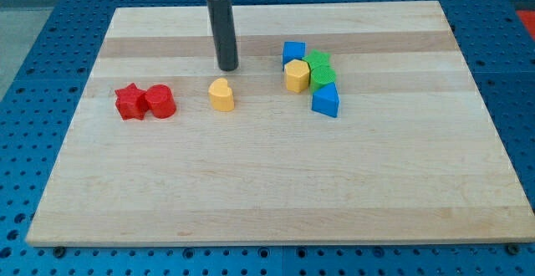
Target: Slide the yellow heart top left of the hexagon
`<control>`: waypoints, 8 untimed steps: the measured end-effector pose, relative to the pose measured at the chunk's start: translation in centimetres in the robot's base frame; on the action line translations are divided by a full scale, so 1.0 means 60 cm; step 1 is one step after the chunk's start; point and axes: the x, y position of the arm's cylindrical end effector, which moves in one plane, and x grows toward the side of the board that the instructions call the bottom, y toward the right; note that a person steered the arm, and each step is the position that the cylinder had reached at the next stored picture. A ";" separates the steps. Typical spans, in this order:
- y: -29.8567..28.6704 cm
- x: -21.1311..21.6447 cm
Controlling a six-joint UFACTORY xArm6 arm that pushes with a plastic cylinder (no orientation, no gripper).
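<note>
The yellow heart (pixel 221 94) lies on the wooden board, left of centre. The yellow hexagon (pixel 297 75) sits to its right in a cluster, touching a blue cube (pixel 293 53) above it, two green blocks (pixel 320 69) to its right and a blue triangular block (pixel 326 100) at the lower right. My tip (pixel 227 67) stands just above the heart toward the view's top, a small gap between them, and to the left of the hexagon.
A red star (pixel 129 102) and a red cylinder (pixel 160 101) touch each other at the view's left. The board (pixel 276 201) is edged by a blue perforated table.
</note>
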 end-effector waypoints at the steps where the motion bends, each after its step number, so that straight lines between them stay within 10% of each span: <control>1: -0.024 0.008; 8: -0.050 0.129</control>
